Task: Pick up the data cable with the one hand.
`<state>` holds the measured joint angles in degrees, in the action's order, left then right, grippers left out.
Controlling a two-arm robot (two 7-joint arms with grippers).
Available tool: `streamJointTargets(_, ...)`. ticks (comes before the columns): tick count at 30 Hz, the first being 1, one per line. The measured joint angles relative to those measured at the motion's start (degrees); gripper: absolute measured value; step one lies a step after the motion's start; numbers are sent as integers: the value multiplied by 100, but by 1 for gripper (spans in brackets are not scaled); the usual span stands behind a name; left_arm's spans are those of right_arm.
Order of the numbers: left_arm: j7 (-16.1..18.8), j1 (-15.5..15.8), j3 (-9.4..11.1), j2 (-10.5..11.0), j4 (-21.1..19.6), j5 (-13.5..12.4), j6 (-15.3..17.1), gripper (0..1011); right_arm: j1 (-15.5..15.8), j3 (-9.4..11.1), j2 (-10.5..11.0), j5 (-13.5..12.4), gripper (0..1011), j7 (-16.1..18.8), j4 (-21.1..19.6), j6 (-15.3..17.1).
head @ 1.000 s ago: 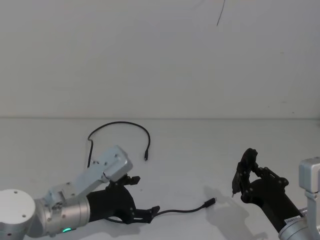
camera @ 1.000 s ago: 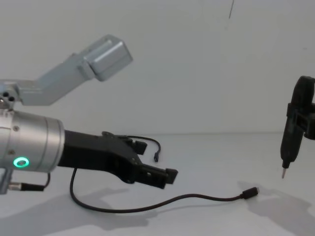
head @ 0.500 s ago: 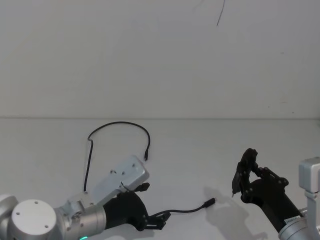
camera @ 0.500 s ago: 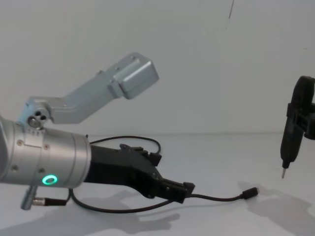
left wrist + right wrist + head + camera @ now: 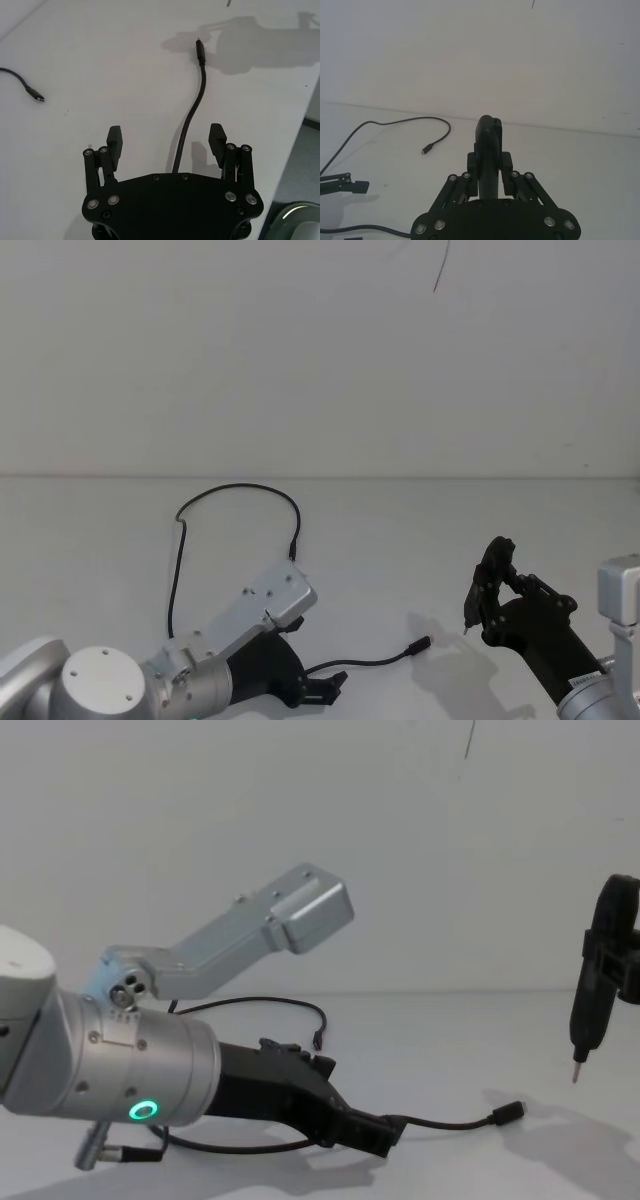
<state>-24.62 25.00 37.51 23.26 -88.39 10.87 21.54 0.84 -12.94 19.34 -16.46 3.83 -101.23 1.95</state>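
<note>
you have the data cable (image 5: 240,486) lying slack, a thin black cord curving from one small plug far back to another nearer the front. your left gripper (image 5: 165,135) sits low, jaws spread, the cord passing between them.

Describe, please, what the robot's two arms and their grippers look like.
The left arm is a thick silver cylinder with a green ring light and a boxy silver camera bracket. The left gripper is black, angular plastic with silver screws and short pads. The right gripper is the same black linkage type, on a dark forearm beside a silver block.
</note>
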Motion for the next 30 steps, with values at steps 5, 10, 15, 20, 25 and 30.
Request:
streamJointTargets(5,48,34,23,-96,68,-56,144,1001,0,0,0,0,269,0,0,0)
streamJointTargets(10,76,52,32,-166,113,-87,227,1001,0,0,0,0,269,0,0,0)
streamJointTargets(15,99,67,39,-221,146,-114,293,938,0,0,0,0,269,0,0,0)
streamJointTargets(20,113,77,42,-253,166,-128,334,797,0,0,0,0,269,0,0,0)
streamJointTargets(25,121,82,45,-272,179,-137,355,666,0,0,0,0,269,0,0,0)
streamJointTargets(30,126,84,48,-289,187,-144,373,512,0,0,0,0,269,0,0,0)
